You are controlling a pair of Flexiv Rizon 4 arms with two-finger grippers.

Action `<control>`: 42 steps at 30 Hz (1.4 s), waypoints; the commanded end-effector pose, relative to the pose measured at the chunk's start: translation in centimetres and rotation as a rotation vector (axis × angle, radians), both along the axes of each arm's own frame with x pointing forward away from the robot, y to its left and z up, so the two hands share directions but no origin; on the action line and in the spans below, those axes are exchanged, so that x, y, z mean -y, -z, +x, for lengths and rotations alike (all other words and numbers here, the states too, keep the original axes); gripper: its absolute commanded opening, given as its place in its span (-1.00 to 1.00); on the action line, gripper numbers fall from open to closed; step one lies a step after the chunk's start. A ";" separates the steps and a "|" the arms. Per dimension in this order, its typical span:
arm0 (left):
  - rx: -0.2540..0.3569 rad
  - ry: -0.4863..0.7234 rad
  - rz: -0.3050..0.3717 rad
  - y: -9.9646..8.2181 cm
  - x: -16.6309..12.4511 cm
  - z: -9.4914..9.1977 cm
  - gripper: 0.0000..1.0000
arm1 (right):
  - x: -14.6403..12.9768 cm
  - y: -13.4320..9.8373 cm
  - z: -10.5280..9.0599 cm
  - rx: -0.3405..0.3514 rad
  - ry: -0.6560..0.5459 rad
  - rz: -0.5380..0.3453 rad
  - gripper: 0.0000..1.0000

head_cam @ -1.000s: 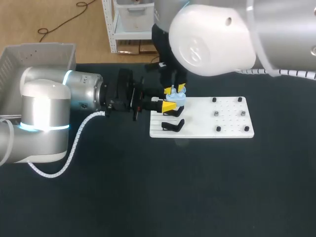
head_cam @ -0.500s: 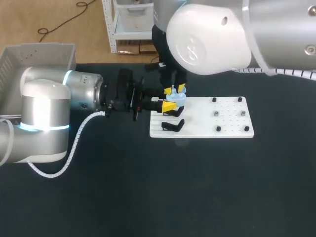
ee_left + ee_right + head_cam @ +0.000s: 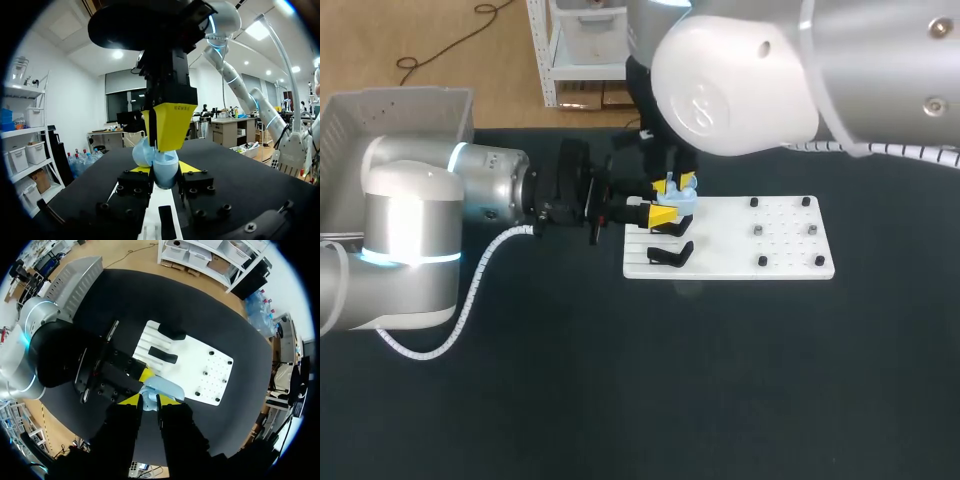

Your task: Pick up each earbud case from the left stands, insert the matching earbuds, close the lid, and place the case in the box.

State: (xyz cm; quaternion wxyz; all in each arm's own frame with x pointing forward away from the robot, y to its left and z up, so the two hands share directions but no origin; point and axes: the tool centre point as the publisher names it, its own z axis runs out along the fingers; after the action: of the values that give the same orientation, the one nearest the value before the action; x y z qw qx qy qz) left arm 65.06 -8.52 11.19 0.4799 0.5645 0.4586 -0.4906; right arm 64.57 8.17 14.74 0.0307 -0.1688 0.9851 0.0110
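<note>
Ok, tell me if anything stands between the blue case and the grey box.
Nothing loose lies on the table between them. The case sits in the left gripper, with the right gripper directly over it; that would probably have to clear first. Toward the box only the left arm itself lies.

Light: bright, even, from overhead. Glare: broad sheen on right arm's white shell (image 3: 730,80), above right gripper (image 3: 679,182). Shadows: faint, soft, under black stands (image 3: 670,255) on white board (image 3: 780,245), beside left gripper (image 3: 663,214). Surrounding table (image 3: 620,400): matte, dark.
</note>
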 end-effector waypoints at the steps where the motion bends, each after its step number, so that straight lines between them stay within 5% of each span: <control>1: 0.001 -0.001 -0.001 0.0 0.0 0.0 -1.00 | -0.1 0.1 0.3 -0.006 0.000 -0.006 -1.00; 4: 0.001 -0.001 -0.001 0.0 0.0 0.0 -1.00 | 0.0 -0.1 0.1 -0.006 -0.001 -0.009 -0.14; 10: 0.001 -0.001 -0.001 0.0 0.0 0.0 -1.00 | 0.2 -1.4 -0.9 0.012 -0.007 -0.005 0.69; 17: 0.001 -0.001 -0.001 0.0 0.0 0.0 -1.00 | 1.9 -3.2 0.2 0.063 0.083 0.054 1.00; 26: 0.001 -0.001 -0.001 0.0 0.0 0.0 -1.00 | 4.3 -3.3 4.1 0.168 0.321 0.117 1.00; 33: 0.001 -0.001 -0.001 0.0 0.0 0.0 -1.00 | 5.0 -1.0 5.9 0.125 0.371 0.084 1.00; 42: 0.001 -0.001 -0.001 0.0 0.0 0.0 -1.00 | 5.4 0.8 5.0 0.043 0.366 0.049 1.00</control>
State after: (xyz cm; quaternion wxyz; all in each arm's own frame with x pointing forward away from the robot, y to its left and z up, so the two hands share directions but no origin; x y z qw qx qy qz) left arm 65.06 -8.50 11.18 0.4799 0.5645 0.4585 -0.4908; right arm 69.10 2.53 13.84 0.0703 0.0157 0.9971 0.0256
